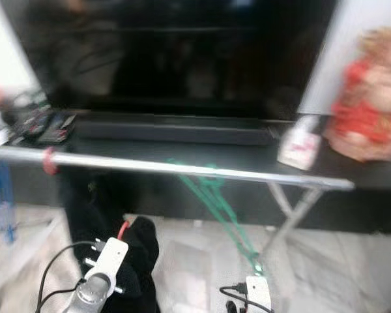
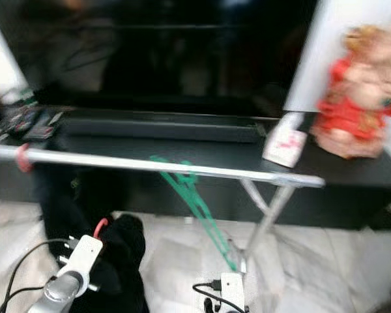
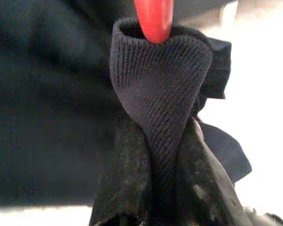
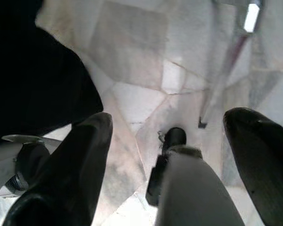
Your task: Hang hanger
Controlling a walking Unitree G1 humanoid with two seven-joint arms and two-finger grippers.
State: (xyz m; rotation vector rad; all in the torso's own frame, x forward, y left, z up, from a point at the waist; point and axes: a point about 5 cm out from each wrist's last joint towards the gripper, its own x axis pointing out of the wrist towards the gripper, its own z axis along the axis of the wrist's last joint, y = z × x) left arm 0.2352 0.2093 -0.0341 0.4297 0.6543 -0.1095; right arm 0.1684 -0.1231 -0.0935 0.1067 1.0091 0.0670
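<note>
My left gripper (image 3: 162,141) is shut on the ribbed collar of a black garment (image 1: 142,251), low at the left below the silver rail (image 1: 182,168) of a clothes rack. The red hanger hook (image 3: 154,19) sticks up out of that collar, also seen as the red hook (image 1: 122,228) above my left wrist. On the rail's left end sits a red ring (image 1: 49,161) with dark cloth hanging below it. A green hanger (image 1: 212,189) hangs near the rail's middle. My right gripper (image 4: 167,120) is open, low over the floor with nothing between its fingers.
The rack's crossed legs (image 1: 293,212) stand at the right. Behind the rail is a black TV stand (image 1: 352,171) with a large dark screen, a white box (image 1: 300,145) and a red figurine (image 1: 368,98). Clutter (image 1: 39,124) lies at the left. Marble floor (image 1: 195,261) lies below.
</note>
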